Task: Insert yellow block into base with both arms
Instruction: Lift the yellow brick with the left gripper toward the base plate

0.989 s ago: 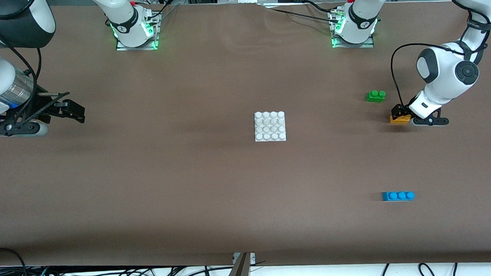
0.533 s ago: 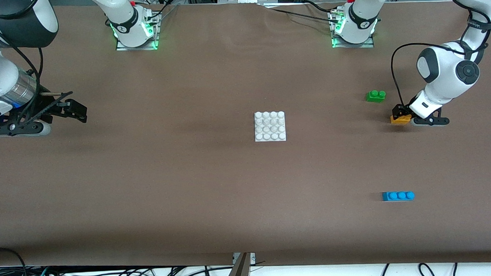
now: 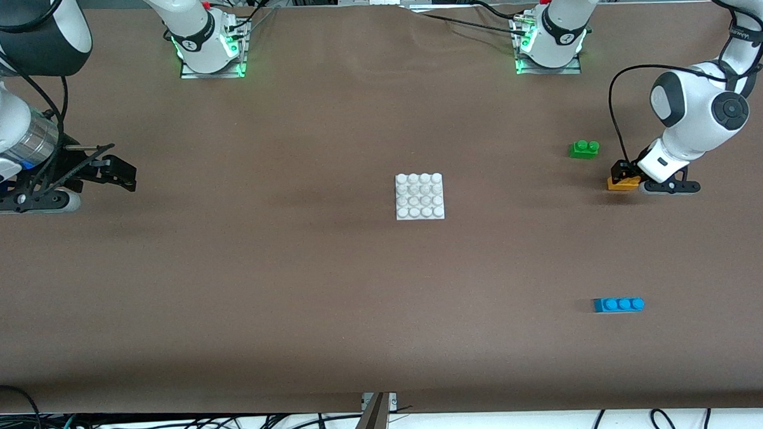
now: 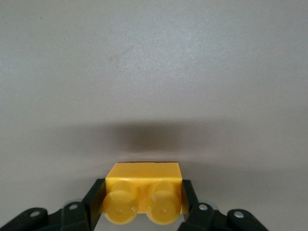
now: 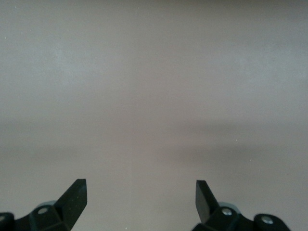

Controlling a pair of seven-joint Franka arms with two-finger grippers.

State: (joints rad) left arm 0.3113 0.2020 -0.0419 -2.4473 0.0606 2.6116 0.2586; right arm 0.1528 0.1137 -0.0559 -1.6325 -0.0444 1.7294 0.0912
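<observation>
My left gripper [image 3: 622, 175] has its fingers [image 4: 94, 199] squeezed on the yellow block [image 3: 623, 183], one finger on each short end, so its long side runs across from finger to finger. The block sits low by the worktop [image 3: 333, 292], toward the left arm's end from the base [image 3: 419, 196] and well apart from it. I think it goes there next. My right gripper [image 3: 116, 172] waits toward the right arm's end from the base, fingers wide, holding nothing. I can't tell if the block touches the worktop.
</observation>
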